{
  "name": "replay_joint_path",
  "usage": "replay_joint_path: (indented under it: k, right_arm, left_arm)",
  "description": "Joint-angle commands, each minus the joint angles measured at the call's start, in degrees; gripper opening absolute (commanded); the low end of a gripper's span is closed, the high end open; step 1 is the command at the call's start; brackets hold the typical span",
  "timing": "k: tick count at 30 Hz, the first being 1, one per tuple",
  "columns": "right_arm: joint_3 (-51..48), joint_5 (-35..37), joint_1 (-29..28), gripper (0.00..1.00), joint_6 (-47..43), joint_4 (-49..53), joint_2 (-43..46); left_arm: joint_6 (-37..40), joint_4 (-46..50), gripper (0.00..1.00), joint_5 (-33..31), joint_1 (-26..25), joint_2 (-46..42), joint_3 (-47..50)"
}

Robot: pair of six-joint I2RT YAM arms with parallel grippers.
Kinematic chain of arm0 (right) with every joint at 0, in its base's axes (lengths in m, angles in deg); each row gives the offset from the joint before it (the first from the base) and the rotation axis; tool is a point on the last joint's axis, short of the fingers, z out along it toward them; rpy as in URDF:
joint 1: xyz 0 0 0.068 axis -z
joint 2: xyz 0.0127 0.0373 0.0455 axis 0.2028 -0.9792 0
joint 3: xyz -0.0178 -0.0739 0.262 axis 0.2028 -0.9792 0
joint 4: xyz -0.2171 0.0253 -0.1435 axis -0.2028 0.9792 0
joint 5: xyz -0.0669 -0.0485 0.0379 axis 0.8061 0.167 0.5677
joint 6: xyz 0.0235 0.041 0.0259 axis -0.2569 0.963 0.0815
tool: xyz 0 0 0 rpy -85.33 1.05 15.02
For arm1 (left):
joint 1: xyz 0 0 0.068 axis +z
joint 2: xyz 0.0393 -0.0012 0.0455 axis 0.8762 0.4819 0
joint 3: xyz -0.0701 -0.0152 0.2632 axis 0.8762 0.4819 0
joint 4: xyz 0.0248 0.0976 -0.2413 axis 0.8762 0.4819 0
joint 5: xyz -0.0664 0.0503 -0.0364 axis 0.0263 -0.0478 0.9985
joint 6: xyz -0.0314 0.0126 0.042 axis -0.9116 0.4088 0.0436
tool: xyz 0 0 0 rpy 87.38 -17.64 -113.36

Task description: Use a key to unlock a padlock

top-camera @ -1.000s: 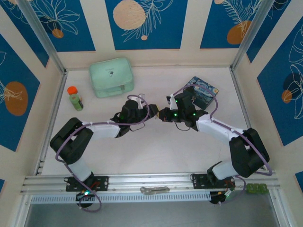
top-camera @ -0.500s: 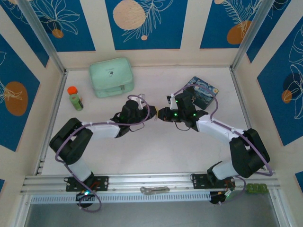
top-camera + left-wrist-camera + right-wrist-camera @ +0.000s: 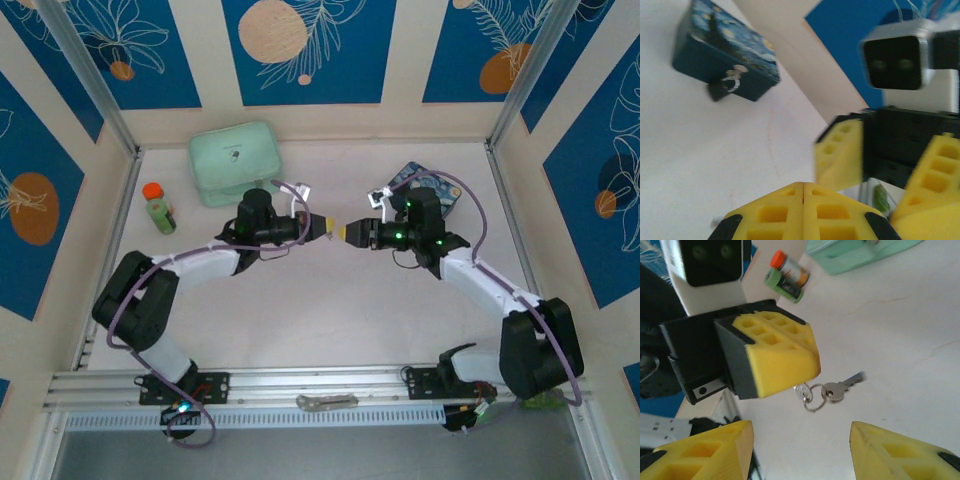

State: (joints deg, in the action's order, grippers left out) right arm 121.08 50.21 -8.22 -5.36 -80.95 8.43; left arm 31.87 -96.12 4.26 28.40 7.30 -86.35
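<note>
1. Left gripper point(image 3: 326, 226): yellow padded fingers pressed flat together, clenched on the key. It is raised above the table's middle, tip pointing toward the right gripper. In the left wrist view point(image 3: 802, 186) the two pads meet with no gap. In the right wrist view point(image 3: 795, 365) they form one closed yellow block.

2. Key point(image 3: 840, 388): small and silvery, on a thin wire ring point(image 3: 812, 401). The ring hangs from a silvery piece pinched at the left gripper's fingertips. The key is in the air above the table point(image 3: 330, 300), its blade pointing away from the gripper.

3. Right gripper point(image 3: 347, 232): released, fingers spread wide, holding nothing. It faces the left gripper tip to tip, near it but apart. Its fingers stand well apart in its own wrist view point(image 3: 800, 440) and in the left wrist view point(image 3: 880, 170).

4. Padlock point(image 3: 729, 82): small, with a silvery loop above a dark-looking body, against the front face of the tin. It is too blurred to tell more.

5. Tin point(image 3: 725, 52): dark blue, painted with a night sky. It lies flat at the table's far right, partly behind the right arm in the top view point(image 3: 440, 190).

6. Mint-green case point(image 3: 235, 162): closed, at the far left of the table.

7. Bottle point(image 3: 157, 207): green with an orange cap, just left of the case.

8. Grey metal tool point(image 3: 325, 402): lying on the front rail between the arm bases.
</note>
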Motion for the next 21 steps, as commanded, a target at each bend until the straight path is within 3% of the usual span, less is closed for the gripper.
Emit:
replay_joint_path:
  k: [1,4,18,21]
  right_arm:
    - [1.71,-5.82,-1.32,0.53,-0.51,-3.33,-1.85]
    - [1.92,-4.08,-2.22,0.51,-0.70,-4.21,-2.84]
    - [1.11,-4.29,-4.34,0.23,2.18,-9.02,-5.88]
    - [1.08,-4.13,-4.34,0.12,2.53,-9.68,-6.22]
  left_arm:
    - [2.21,0.08,0.00,7.61,-0.16,-1.82,-1.55]
    - [-0.29,-2.73,0.00,8.90,-0.21,-1.55,-1.05]
    - [-4.74,-8.98,0.00,7.44,-0.68,-0.52,-0.07]
    - [-6.14,-10.90,0.00,7.35,-0.78,-0.02,0.19]
